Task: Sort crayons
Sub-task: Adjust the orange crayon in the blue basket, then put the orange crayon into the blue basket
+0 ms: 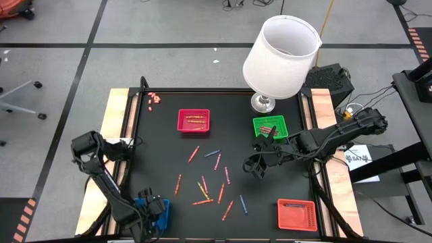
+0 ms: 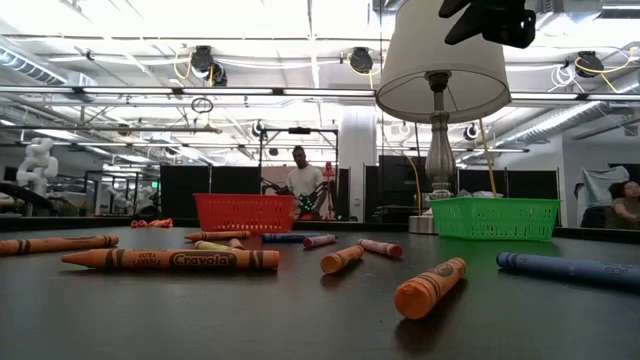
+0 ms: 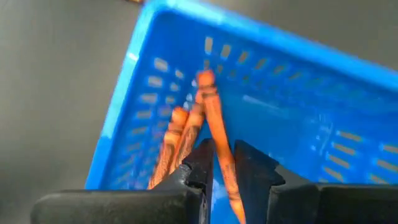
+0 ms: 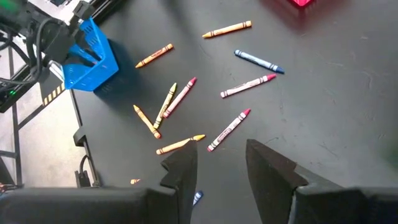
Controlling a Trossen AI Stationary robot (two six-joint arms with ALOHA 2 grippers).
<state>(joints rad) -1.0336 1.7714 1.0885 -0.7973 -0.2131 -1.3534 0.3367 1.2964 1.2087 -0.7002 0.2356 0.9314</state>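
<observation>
My left gripper [image 1: 152, 209] hangs over the blue tray [image 3: 143, 37] at the table's near left, shut on an orange crayon [image 3: 210, 109]. Two more orange crayons [image 3: 174, 137] lie in the tray, leaning into its corner. Several loose crayons [image 1: 209, 182], orange, red, pink, yellow and blue, lie flat on the black table's middle. My right gripper [image 4: 217, 168] stands open above them, right of centre, with nothing between its fingers. In the low view it shows dark at the top [image 2: 490, 20]. My left gripper pinches the orange crayon's shaft [image 3: 219, 146] between its two fingers, about midway along it. The fingers come steeply from above. The crayon slants down from the fingers into the blue tray, its lower end [image 3: 205, 79] by the tray's corner; whether that end touches the tray I cannot tell.
A red tray [image 1: 194, 120] with crayons sits at the far middle, a green tray [image 1: 270, 126] at the far right, and a red-orange tray [image 1: 297, 214] at the near right. A white-shaded lamp [image 1: 280, 57] stands behind the green tray. Small pink bits [image 1: 154, 98] lie far left.
</observation>
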